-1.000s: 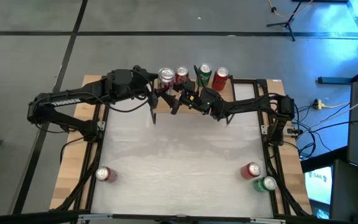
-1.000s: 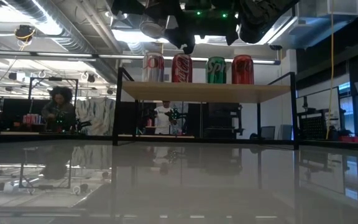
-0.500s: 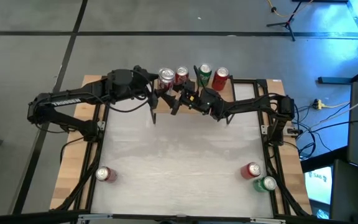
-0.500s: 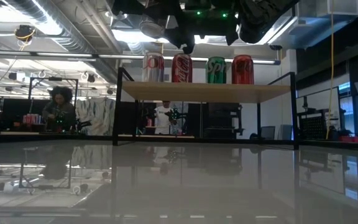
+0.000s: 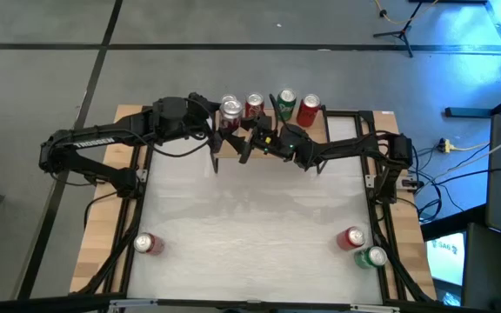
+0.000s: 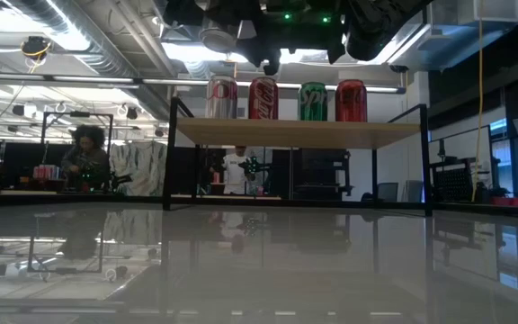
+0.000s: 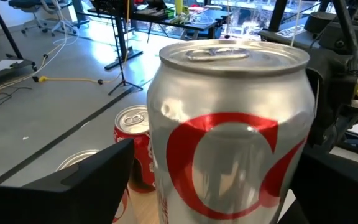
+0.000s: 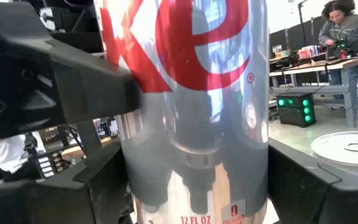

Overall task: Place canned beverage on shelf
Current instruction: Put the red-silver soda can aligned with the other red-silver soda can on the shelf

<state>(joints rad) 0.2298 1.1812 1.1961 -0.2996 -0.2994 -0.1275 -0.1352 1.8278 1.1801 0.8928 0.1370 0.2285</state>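
A silver canned beverage with red letters [image 7: 229,124] hangs upright in the air on the near side of the shelf [image 6: 295,133]; its round bottom [image 6: 216,36] shows at the top of the low view. My right gripper [image 8: 197,158] is shut on it. My left gripper [image 7: 219,158] stands open around the same can, and a gap shows between one finger [image 7: 104,168] and the can's wall. The light wood shelf carries several upright cans, among them a silver one [image 6: 221,97] and a green one [image 6: 313,99]. My right gripper pinches the silver can's lower wall [image 8: 135,180] between its two fingers, one on each side. The fingers come about level from the table's right side, across the can. The can stands upright in the hold, lifted clear of table and shelf.
A red can [image 5: 146,244] stands at the table's near left. A red can [image 5: 350,236] and a green one [image 5: 374,256] stand at the near right. The shelf spans the middle of the far edge. A person [image 6: 86,153] stands in the room beyond.
My left gripper has opened and let go of the silver can: in the low view its dark finger beside the can's bottom has drawn away. The can stays where it was, upright in my right gripper.
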